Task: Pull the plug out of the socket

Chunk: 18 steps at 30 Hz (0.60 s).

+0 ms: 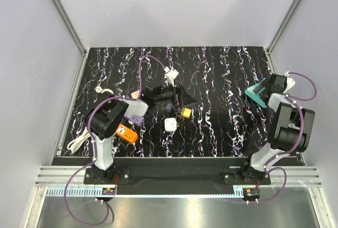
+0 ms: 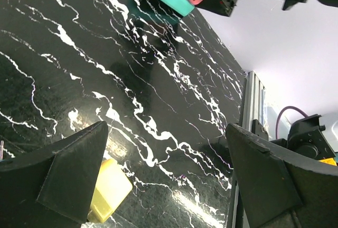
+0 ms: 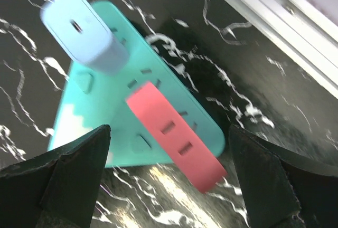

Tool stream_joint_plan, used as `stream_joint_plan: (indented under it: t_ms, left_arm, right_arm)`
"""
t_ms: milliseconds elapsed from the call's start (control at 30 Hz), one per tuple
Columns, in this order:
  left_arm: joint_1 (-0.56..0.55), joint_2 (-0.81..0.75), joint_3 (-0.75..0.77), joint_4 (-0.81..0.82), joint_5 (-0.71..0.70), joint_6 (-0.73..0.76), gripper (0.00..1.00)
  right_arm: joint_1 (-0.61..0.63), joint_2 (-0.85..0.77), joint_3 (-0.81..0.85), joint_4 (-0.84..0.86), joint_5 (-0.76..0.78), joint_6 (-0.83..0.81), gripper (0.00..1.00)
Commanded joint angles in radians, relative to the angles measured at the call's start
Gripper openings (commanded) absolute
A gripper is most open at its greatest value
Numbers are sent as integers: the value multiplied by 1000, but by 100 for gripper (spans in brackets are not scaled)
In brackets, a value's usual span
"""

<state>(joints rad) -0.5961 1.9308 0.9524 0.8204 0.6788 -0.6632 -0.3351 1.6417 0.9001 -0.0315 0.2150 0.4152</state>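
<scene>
We see the teal socket (image 3: pixel 111 106) in the middle of the right wrist view, at the right edge of the table (image 1: pixel 222 69) from overhead. A pale bluish-white plug (image 3: pixel 82 30) sits at its upper left and a red plug (image 3: pixel 174 135) at its lower right. The right gripper (image 3: pixel 169 130) points down at it with fingers spread wide, touching nothing. The left gripper (image 1: pixel 184 97) reaches toward mid-table, likewise spread.

The left tool (image 1: pixel 182 98) reaches out toward three o'clock and the right tool (image 1: pixel 262 89) points toward nine o'clock, both with jaws spread wide.
</scene>
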Motion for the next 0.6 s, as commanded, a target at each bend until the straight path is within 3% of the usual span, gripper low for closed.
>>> stream_joint_plan:
  t_ms: [0,333,567]
  left_arm:
    - [-1,-3,-14,108,28,8,99]
    - [-1,-13,-18,102,28,28,99]
    - [-1,-21,-23,102,28,30,99]
  right_arm:
    - [-4,23,72,119,-43,-16,100]
    - [-5,92,105,110,-176,-26,100]
    - [11,38,54,81,-305,28,100]
